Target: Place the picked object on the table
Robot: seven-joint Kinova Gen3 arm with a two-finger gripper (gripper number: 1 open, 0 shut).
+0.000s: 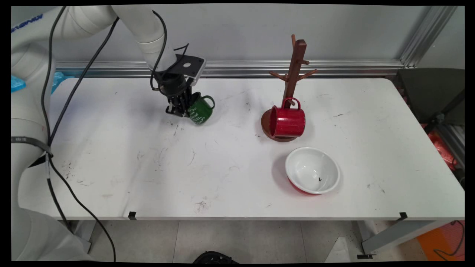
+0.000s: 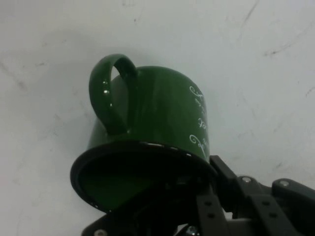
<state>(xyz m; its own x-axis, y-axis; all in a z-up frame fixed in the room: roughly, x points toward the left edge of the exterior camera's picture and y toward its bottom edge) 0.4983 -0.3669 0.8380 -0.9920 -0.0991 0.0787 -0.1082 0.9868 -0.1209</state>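
A black gripper (image 1: 184,107) clamps the rim of a green mug (image 1: 200,109), one finger seemingly inside the mouth, holding it tilted over the white table's (image 1: 130,167) back left area. The mug looks like enamelled metal: probably light, stiff and slippery (its handle (image 2: 109,91) stays free). Well apart to the right, a red mug (image 1: 287,121) hangs by its handle from a low peg of a wooden mug tree (image 1: 294,74), a white bowl (image 1: 312,170) just in front.
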